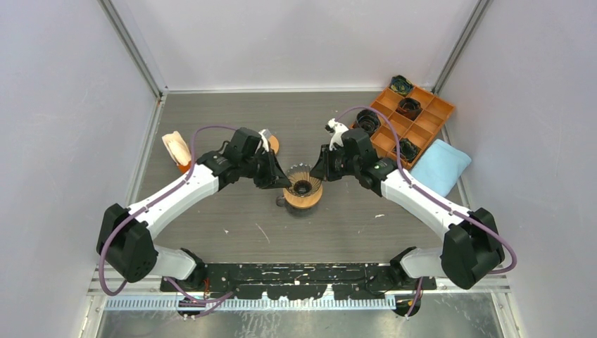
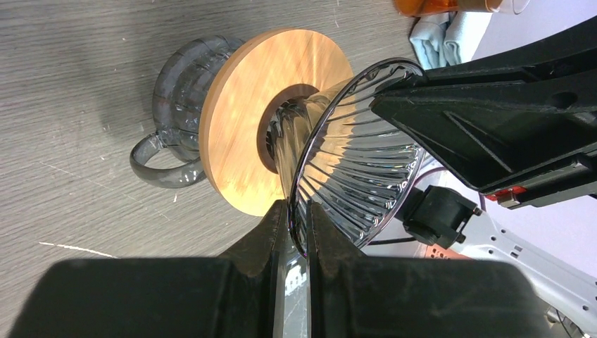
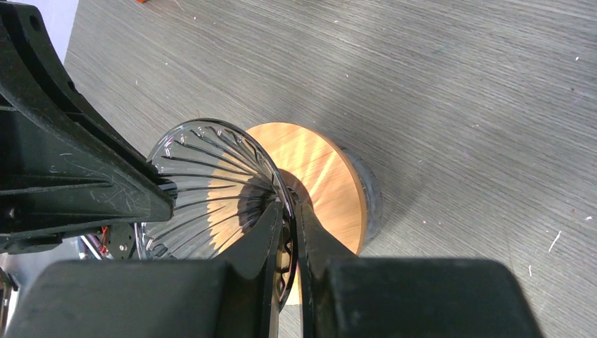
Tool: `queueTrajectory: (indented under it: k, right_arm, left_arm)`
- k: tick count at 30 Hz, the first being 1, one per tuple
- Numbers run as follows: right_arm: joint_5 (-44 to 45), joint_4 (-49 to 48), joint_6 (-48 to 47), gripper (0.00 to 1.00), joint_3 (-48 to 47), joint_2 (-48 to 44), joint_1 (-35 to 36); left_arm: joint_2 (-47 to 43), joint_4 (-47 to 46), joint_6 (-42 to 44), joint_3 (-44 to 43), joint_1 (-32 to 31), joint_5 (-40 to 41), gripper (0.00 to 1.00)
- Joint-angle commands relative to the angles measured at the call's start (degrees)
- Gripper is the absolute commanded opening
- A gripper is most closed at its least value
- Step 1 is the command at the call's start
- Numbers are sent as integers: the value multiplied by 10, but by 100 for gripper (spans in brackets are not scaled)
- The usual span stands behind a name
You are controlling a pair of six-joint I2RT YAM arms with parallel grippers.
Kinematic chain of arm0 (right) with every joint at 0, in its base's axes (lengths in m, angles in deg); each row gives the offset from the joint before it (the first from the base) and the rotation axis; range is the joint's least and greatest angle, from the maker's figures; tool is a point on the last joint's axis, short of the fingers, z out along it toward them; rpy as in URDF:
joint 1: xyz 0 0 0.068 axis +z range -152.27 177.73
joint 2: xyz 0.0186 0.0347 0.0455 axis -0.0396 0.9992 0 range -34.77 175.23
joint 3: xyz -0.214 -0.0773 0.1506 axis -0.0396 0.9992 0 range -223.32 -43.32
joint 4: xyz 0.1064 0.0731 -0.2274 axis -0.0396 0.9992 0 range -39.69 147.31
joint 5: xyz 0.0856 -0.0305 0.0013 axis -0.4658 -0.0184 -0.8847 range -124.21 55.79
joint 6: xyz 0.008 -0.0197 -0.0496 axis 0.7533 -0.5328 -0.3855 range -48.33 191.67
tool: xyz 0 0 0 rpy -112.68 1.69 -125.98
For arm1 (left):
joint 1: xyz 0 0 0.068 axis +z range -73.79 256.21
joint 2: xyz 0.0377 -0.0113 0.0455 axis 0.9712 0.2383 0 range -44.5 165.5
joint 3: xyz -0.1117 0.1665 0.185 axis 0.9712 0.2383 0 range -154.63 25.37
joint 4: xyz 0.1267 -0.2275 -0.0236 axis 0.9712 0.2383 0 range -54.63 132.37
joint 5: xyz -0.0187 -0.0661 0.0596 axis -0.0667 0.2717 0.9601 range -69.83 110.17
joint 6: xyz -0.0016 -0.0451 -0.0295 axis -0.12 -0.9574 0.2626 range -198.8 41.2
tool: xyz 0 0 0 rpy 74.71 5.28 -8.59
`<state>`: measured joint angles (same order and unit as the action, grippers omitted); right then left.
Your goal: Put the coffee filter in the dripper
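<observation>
Pinching opposite sides of the dripper (image 2: 352,162) rim, the left gripper (image 2: 299,220) and right gripper (image 3: 287,213) flank it.

The table (image 1: 232,113) is grey with a wood-grain look and a few pale scratches. It is closed in by 3 white walls, with metal posts at the 2 far corners. At its far right an orange tray (image 1: 440,105) of square compartments lies at an angle. 4 of its compartments hold dark round parts, too small to name. Just beside the tray's near edge lies a folded light-blue cloth (image 1: 440,165). Near the middle stands a smoky glass jug (image 2: 179,91) with a loop handle.
</observation>
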<state>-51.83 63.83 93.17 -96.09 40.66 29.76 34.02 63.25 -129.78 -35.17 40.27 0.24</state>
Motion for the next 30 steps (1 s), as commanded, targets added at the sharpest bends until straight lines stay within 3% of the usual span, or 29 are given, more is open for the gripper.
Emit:
queueTrajectory:
  k: [1,24,30]
  right_arm:
    - [24,59,-27,1,34,51,12]
    - [48,54,-59,1,62,81,15]
    - [44,77,-53,1,32,61,15]
  left_arm:
    - [28,21,33,-11,-13,24,3]
    - [57,54,52,-11,-50,90,3]
    - [40,60,50,-24,-50,99,9]
